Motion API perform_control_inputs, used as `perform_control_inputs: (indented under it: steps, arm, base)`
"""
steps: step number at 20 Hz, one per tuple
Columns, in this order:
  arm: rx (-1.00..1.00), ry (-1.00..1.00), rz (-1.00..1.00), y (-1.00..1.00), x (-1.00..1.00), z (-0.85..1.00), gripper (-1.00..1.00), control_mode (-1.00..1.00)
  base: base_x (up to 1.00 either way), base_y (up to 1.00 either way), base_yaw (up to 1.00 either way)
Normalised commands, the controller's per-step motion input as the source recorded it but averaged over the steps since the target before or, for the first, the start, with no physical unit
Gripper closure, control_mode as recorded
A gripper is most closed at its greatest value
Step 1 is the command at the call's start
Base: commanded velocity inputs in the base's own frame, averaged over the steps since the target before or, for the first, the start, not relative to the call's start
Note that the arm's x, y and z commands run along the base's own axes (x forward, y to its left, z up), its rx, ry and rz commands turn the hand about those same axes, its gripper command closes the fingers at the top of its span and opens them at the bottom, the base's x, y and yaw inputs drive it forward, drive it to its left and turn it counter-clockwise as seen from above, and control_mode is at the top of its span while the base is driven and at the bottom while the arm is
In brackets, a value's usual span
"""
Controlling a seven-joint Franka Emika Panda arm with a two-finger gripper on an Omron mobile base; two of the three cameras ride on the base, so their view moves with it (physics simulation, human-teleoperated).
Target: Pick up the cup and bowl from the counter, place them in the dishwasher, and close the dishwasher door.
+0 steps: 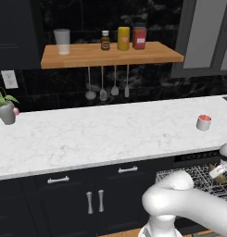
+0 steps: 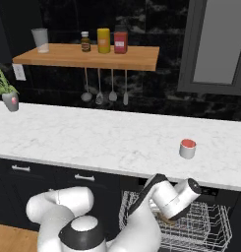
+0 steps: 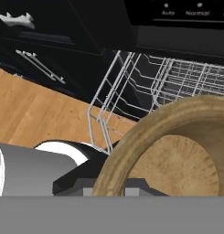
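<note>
One cup sits on the counter; the fingers, nearly closed, grip the bowl over the dishwasher rack.

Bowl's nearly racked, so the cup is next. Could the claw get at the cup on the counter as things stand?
Probably not yet: the claw is low over the dishwasher rack, shut on the bowl. The cup itself stands alone on the counter.
</note>
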Motion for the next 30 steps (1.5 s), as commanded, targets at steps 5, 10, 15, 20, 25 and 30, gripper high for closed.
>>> perform_control_inputs:
  steps: [5,10,15,20,25,30]
  arm:
    - [0.00,0.00,0.01,0.05,0.17,-0.41,1.00,-1.00]
    - [0.00,0.00,0.01,-0.02,0.00,-0.49,1.00,-1.00]
    - [0.00,0.00,0.04,-0.09,0.17,-0.46,1.00,-1.00]
    - [0.00,0.00,0.03,-0.02,0.14,-0.24,1.00,-1.00]
    - [0.00,0.00,0.01,-0.01,0.19,-0.04,1.00,-1.00]
    - [0.00,0.00,-0.05,-0.22,0.17,0.00,1.00,-1.00]
  base:
    - [0.00,0.00,0.00]
    - [0.00,0.00,0.00]
    - [0.00,0.00,0.00]
    - [0.00,0.00,0.00]
    - [0.00,0.00,0.00]
    - [0.00,0.00,0.00]
